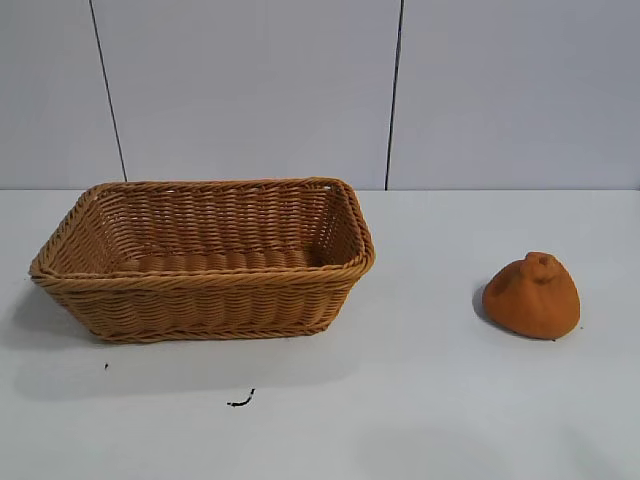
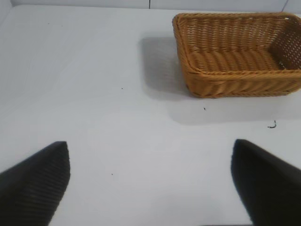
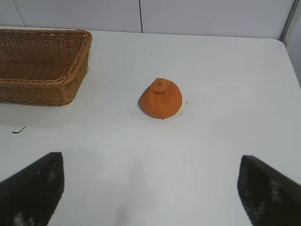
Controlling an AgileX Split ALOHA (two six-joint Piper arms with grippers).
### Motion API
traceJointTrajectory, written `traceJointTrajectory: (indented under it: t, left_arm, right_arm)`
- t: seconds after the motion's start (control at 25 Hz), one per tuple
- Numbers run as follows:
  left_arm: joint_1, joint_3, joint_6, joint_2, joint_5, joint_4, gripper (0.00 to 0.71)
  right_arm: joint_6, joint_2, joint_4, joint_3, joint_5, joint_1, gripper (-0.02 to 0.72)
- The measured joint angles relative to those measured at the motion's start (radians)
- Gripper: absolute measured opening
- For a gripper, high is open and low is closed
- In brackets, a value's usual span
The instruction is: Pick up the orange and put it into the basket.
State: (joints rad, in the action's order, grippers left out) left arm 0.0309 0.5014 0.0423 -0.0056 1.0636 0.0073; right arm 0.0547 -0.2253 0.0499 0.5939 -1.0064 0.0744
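Nothing done yet: the dull-orange, knobbed, dome-shaped orange (image 1: pixel 532 296) sits on the white worktop (image 1: pixel 420 400) at the exterior frame's right, well apart from the empty tan woven wicker basket (image 1: pixel 200 285) at left; the right gripper (image 3: pixel 150 188) and the left gripper (image 2: pixel 150 181) have their fingers spread, grasping nothing.

Oranges: we count one orange (image 1: pixel 532 296), right of frame.
Baskets: we count one basket (image 1: pixel 205 282), left of centre.
Grippers: we see two.

The setting looked like a robotics lab or test bench: a plain white table (image 1: pixel 420 400) stood against bare pale wall panels (image 1: pixel 250 90) split by thin dark seams, staged with only a wicker basket (image 1: pixel 200 300) and an orange (image 1: pixel 532 296) as props.
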Motion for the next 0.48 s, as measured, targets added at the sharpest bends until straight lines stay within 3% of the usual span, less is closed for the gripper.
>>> traceJointTrajectory:
  t: [0.28,0.48]
  left_arm:
    - [0.0,0.0,0.0,0.0,0.0,0.0,0.666]
    - [0.0,0.0,0.0,0.0,0.0,0.0,0.666]
  right_arm:
    - [-0.079,-0.476,0.003,0.206,-0.013,0.0,0.694]
    - [-0.087,-0.819,0.003,0.386,-0.005,0.0,0.694]
